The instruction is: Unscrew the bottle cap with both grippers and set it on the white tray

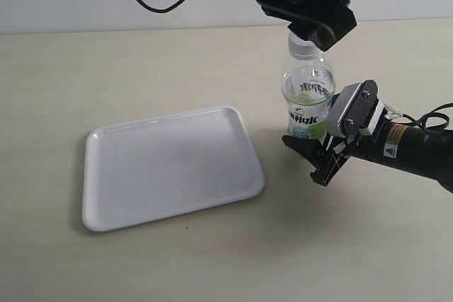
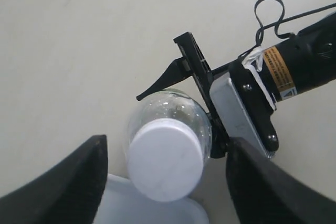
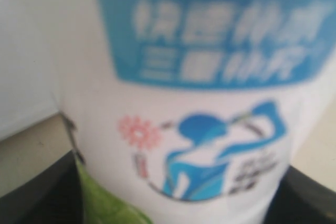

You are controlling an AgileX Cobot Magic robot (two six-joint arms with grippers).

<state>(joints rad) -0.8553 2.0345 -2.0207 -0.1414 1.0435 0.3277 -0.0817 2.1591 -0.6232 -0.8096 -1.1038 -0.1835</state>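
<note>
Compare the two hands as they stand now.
The left hand hangs above the bottle cap, open and clear of it; the right hand lies sideways, shut on the bottle low down. The left hand is bulky and all black; the right hand is slimmer with a grey plate. Both are at the same bottle.

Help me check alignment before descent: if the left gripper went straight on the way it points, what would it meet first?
Most likely the bottle cap: it lies between the left gripper's open fingers, atop the bottle. How far off is unclear.
</note>
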